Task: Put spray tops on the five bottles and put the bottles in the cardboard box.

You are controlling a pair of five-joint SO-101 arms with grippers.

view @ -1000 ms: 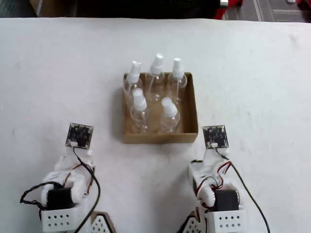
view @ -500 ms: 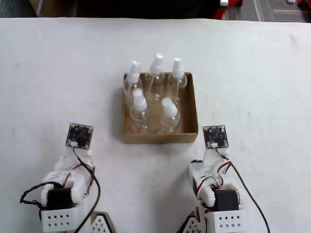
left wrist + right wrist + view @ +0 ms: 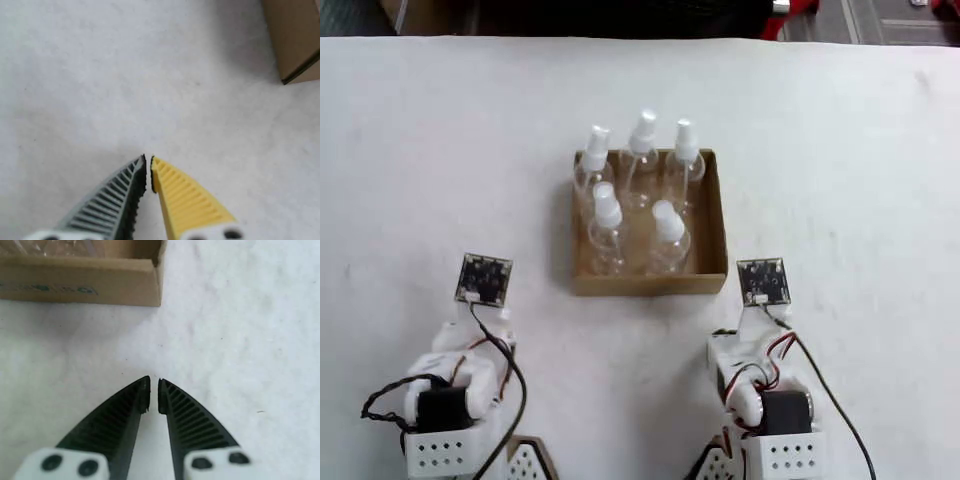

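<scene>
Several clear bottles (image 3: 639,205) with white spray tops stand upright inside the shallow cardboard box (image 3: 715,225) at the table's middle. Both arms sit folded near the front edge, one to the left of the box's front (image 3: 460,390) and one to the right (image 3: 760,395). My left gripper (image 3: 148,164) is shut over bare white table, grey and yellow fingers touching, with a corner of the box (image 3: 295,40) beyond it. My right gripper (image 3: 153,389) is shut with nothing between its black fingers, just short of the box's front wall (image 3: 80,280).
The white cloth-covered table (image 3: 440,150) spreads wide on both sides of the box and behind it. Dark floor and red objects (image 3: 790,15) lie past the far edge.
</scene>
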